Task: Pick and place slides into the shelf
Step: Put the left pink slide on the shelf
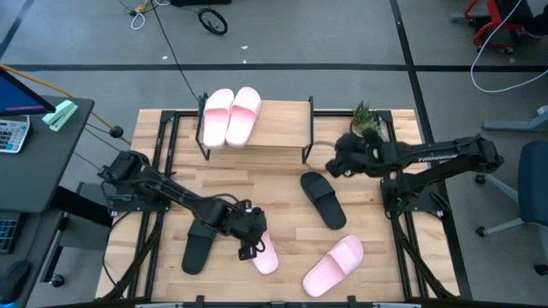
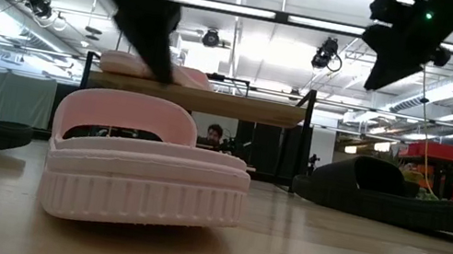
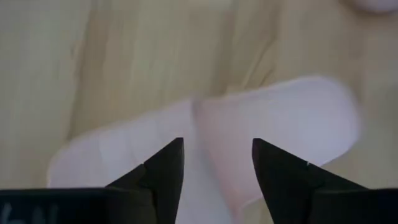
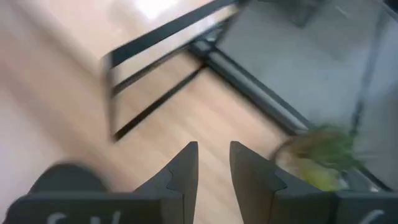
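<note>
The shelf point(image 1: 274, 120) stands at the table's far side, with two pink slides point(image 1: 229, 116) lying side by side on the left part of its plank. On the table lie a black slide point(image 1: 323, 198), a pink slide point(image 1: 334, 265), another black slide point(image 1: 199, 245) and a pink slide point(image 1: 265, 255). My left gripper point(image 1: 251, 233) is open just above the left pink slide on the table, one finger on either side of its strap edge point(image 3: 205, 134). My right gripper point(image 1: 336, 162) hangs high in the air point(image 2: 404, 46) by the shelf's right end, a narrow gap between its fingers point(image 4: 214, 163).
A small potted plant point(image 1: 366, 120) stands at the far right corner, close behind my right gripper. The shelf's black frame legs point(image 4: 155, 87) stand on the slatted tabletop. Bare wood lies between the shelf and the slides. A desk with a calculator point(image 1: 13, 133) stands left of the table.
</note>
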Motion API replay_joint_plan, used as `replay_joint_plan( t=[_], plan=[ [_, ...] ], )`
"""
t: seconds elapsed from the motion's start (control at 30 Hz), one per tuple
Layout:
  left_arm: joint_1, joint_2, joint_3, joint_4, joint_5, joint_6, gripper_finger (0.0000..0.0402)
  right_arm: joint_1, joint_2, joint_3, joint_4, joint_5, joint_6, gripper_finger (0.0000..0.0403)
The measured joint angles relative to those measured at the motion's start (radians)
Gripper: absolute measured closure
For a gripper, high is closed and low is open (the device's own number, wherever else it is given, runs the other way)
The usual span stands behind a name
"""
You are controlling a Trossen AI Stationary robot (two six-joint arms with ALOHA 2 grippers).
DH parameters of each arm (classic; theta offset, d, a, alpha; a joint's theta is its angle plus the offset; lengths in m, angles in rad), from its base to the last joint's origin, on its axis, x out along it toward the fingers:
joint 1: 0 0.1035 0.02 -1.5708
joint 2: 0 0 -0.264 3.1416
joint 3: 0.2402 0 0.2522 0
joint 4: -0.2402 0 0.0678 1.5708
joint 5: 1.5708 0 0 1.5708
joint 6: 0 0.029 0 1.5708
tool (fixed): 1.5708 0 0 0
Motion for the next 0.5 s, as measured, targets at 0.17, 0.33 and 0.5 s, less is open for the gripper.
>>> replay_joint_plan(
  t=[0.17, 0.33, 0.5],
  plan=[
    [-0.017, 0.066, 0.001, -0.067, -0.019, -0.077, 0.0207, 0.114, -0.001, -0.105, 0.137, -0.075, -0.029, 0.0305],
    [-0.023, 0.121, 0.002, -0.116, -0.144, -0.154, 0.0229, 0.19, -0.002, -0.167, 0.255, -0.078, -0.012, 0.0305],
    [-0.021, 0.141, 0.001, -0.146, -0.215, -0.263, 0.0263, 0.253, -0.002, -0.213, 0.301, -0.074, 0.066, 0.0305]
  ],
)
